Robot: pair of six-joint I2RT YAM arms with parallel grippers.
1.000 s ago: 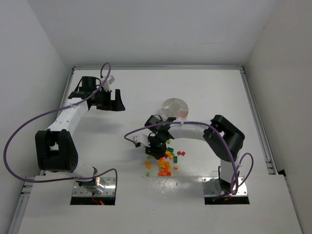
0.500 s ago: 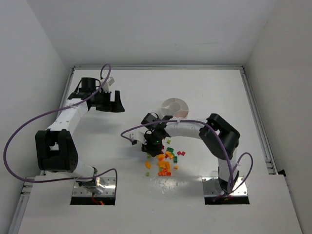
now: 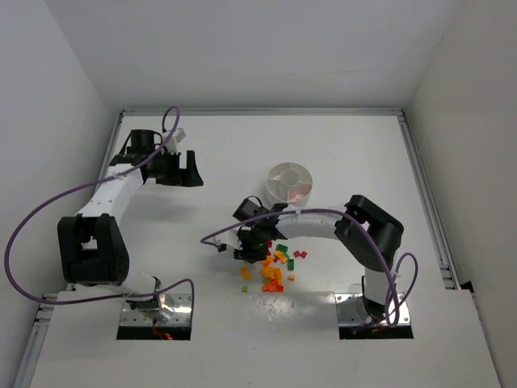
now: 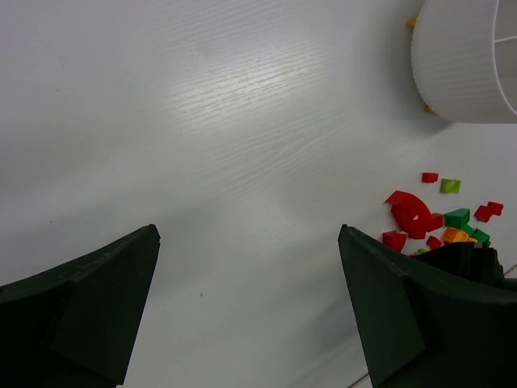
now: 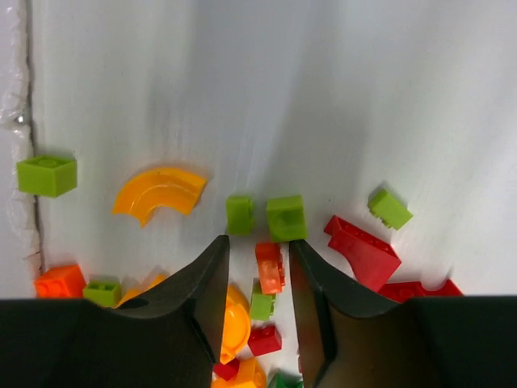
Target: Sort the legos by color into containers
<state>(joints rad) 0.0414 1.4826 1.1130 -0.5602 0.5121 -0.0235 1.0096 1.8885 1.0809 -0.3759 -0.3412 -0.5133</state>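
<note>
The legos [image 3: 273, 268] lie as a loose scatter of red, orange, yellow and green bricks on the counter [image 3: 363, 153], near the front and between the two arm bases. They are unsorted, with the colours mixed together. The containers are the wedge compartments of one round white dish [image 3: 289, 183], which stands on the counter behind the scatter and apart from it. In the top view we note a faint reddish tint in one near compartment. It may be a brick already placed, but the view is too small to confirm this, and the other compartments look white. We therefore judge the task to be at an early stage, with nearly all bricks left to pick and place. The right end effector [image 5: 258, 275] is down at the left edge of the scatter. Its fingers are partly open and straddle a small orange brick [image 5: 270, 267], with a visible gap on one side, so we judge the brick not yet gripped. Two green bricks lie just beyond the fingertips. The left end effector [image 4: 250, 307] is held wide open and empty over bare counter, well apart from the scatter, on the far left.
</note>
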